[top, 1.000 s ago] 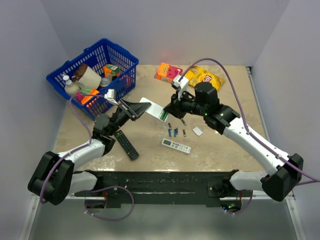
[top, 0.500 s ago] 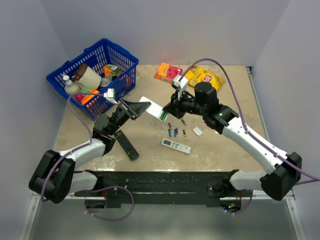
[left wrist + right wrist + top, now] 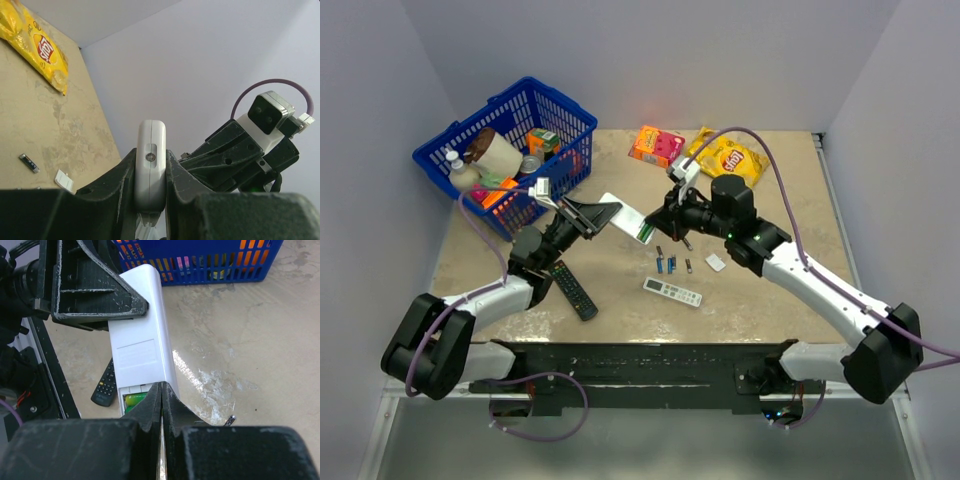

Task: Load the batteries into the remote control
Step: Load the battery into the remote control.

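The white remote control [image 3: 625,217] is held off the table, back side up, with my left gripper [image 3: 604,212] shut on its sides. In the left wrist view its end [image 3: 150,142] sits clamped between the fingers [image 3: 126,172]. The right wrist view shows its open battery bay with a green battery [image 3: 134,400] inside. My right gripper [image 3: 162,386] is shut, tips together at that bay's edge, with nothing between them. Loose batteries [image 3: 668,264] lie on the table below, one showing in the right wrist view [image 3: 230,420].
A small white cover [image 3: 716,262] lies beside the cells. A slim white remote [image 3: 672,292] and a black remote [image 3: 573,290] lie nearer the arms. A blue basket [image 3: 565,112] of groceries stands back left, an orange box [image 3: 656,145] and a yellow chip bag [image 3: 728,157] at the back.
The right gripper's jaws have closed fully at the remote's battery bay, and that arm has shifted slightly. The left arm still holds the remote in the same place.
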Robot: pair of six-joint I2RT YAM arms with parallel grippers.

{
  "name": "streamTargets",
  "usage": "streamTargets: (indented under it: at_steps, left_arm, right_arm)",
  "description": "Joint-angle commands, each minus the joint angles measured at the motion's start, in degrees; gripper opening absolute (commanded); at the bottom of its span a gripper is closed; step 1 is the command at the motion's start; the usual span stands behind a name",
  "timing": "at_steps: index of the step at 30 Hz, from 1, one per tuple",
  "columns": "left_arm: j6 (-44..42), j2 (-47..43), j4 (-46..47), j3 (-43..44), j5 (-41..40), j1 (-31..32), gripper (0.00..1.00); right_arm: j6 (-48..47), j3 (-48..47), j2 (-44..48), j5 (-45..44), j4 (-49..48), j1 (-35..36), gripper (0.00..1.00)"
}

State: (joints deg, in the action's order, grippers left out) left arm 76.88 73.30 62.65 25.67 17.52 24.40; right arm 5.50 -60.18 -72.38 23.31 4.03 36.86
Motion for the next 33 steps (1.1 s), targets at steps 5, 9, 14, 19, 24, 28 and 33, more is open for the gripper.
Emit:
streamTargets:
  at_steps: [5, 9, 14, 19, 24, 28, 33]
  left_arm:
    - [5.0, -1.8, 24.5, 5.4, -6.1, 0.8, 0.00]
    - [4.8, -1.6, 25.1, 6.1, -6.0, 1.6, 0.00]
    - [5.7, -0.6, 27.3, 6.8, -5.7, 2.7, 0.00]
    - [6.8, -0.3, 29.3, 7.4, -6.0, 2.8, 0.00]
    - [6.9, -0.8, 29.4, 6.9, -5.7, 2.8, 0.00]
    - [6.7, -0.6, 28.9, 5.6, -5.1, 2.8, 0.00]
    - [5.0, 1.2, 28.8, 4.6, -0.4, 2.8, 0.00]
  right_arm:
    - [9.4, 9.4, 0.6, 2.4, -2.4, 1.4, 0.00]
    - [13.7, 11.0, -0.1, 2.8, -6.7, 1.7, 0.00]
    - [12.1, 10.0, -1.6, -0.6, -4.7, 3.8, 0.00]
    - [11.0, 13.2, -1.5, -5.4, -7.1, 5.0, 0.00]
    - [9.7, 16.3, 0.6, -10.5, -8.6, 4.9, 0.00]
    - [8.8, 15.9, 2.2, -11.0, -8.4, 4.9, 0.00]
    - [10.4, 12.1, 3.1, -9.8, -6.8, 5.0, 0.01]
